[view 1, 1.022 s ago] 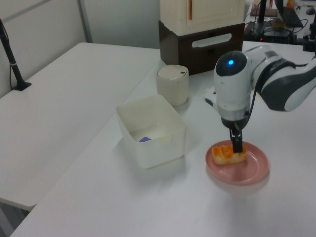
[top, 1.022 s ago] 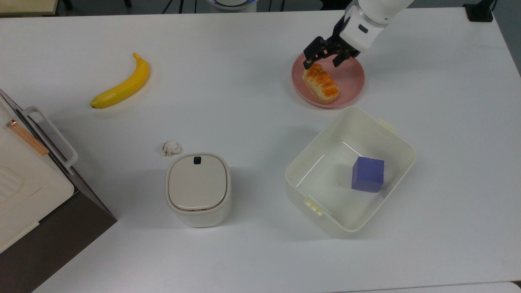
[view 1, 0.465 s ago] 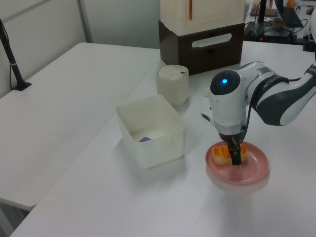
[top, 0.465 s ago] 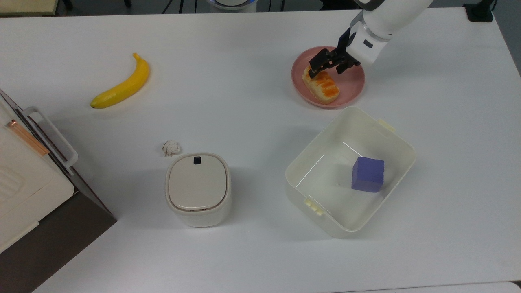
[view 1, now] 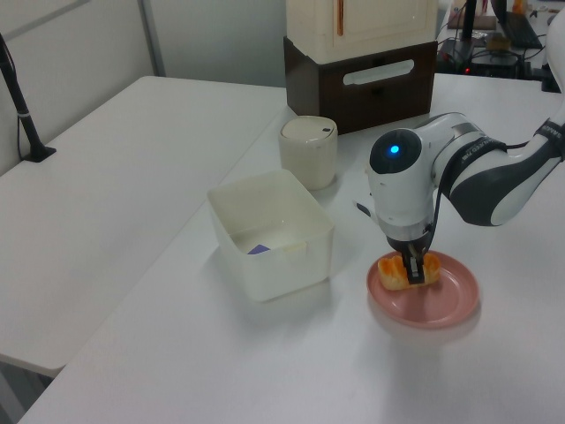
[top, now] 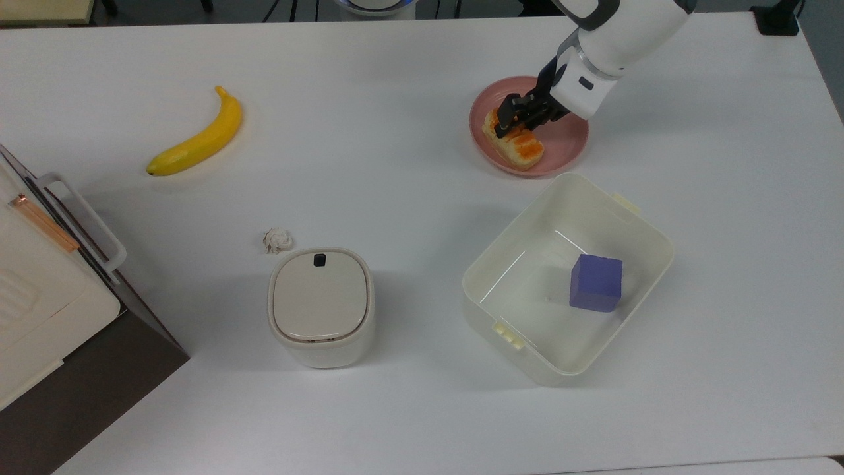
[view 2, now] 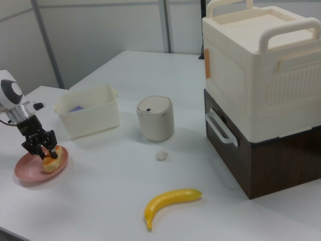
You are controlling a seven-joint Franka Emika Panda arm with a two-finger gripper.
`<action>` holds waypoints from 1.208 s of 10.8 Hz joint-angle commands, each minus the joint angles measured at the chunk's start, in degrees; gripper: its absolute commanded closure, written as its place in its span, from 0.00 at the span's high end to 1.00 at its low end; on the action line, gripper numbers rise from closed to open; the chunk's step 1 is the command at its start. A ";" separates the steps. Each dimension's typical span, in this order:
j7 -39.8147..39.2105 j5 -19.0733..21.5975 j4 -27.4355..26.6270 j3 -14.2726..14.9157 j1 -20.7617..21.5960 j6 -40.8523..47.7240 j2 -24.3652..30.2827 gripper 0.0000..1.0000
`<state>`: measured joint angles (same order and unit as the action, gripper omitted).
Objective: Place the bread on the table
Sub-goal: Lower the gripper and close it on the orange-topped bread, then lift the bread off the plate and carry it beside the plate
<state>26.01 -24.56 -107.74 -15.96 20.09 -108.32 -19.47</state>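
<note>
Where gripper (top: 519,120) descends: one bread (top: 517,142).

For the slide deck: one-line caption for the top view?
Claw closing around the bread on the pink plate, before moving it to the table.

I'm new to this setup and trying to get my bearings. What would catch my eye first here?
The white robot arm's black gripper is down on the glossy orange-brown bread roll, which lies on the round pink plate at the top view's upper right. The yellow banana lies alone on the white table at the top view's upper left. A purple cube sits inside the cream plastic tub.
</note>
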 commanded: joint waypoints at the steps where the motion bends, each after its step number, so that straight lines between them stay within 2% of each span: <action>1: 0.53 -1.71 0.52 0.14 0.30 -0.05 -0.66 0.00; 4: -5.07 -0.58 1.56 0.05 0.30 0.91 0.39 0.00; 5: -7.53 1.51 2.79 0.05 0.30 4.48 1.01 0.00; 7: -18.93 9.67 8.23 0.49 -0.31 12.12 1.71 0.00; 8: -21.33 10.58 9.47 0.66 -1.01 14.69 2.41 0.00; 9: -22.57 10.68 9.48 1.80 -1.72 15.24 3.29 0.00; 11: -23.29 9.89 9.40 7.40 -2.16 14.63 3.65 0.00; 13: -23.29 6.40 8.87 11.64 -2.34 14.45 3.74 0.00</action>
<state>4.26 -15.60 -98.03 -8.69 17.71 -94.08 -16.50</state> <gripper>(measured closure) 0.907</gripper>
